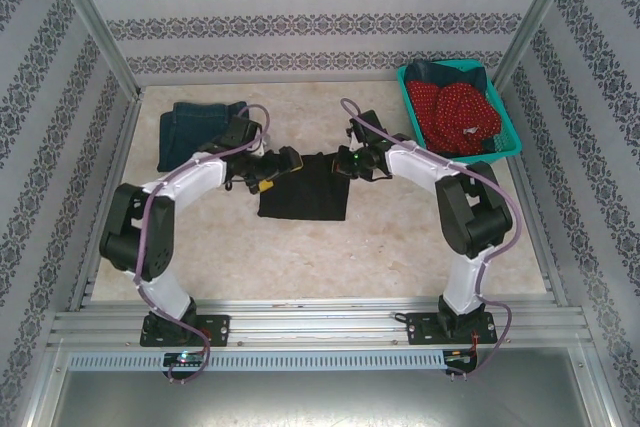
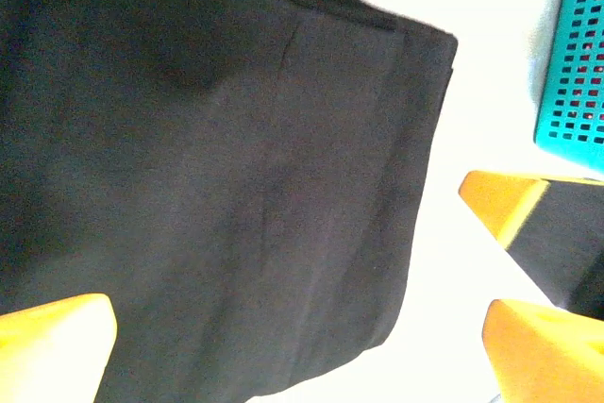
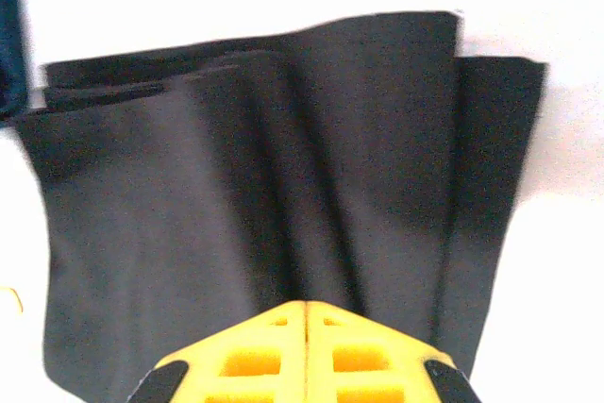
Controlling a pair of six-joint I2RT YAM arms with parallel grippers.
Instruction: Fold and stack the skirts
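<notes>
Black skirt lies creased, right gripper pinching its edge, left gripper wide.

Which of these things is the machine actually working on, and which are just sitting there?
Part of the job: black skirt, folded denim skirt, red dotted skirt, dark blue cloth in the basket.
Just lying about: teal basket.

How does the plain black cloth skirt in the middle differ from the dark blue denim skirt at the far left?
Colour: the plain black cloth skirt is black, the dark blue denim skirt blue. Place: the black skirt lies mid-table between the left gripper and right gripper; the denim skirt lies far left. State: the right gripper is shut on the black skirt's edge; no gripper holds the denim skirt. Both rest on the table.
</notes>
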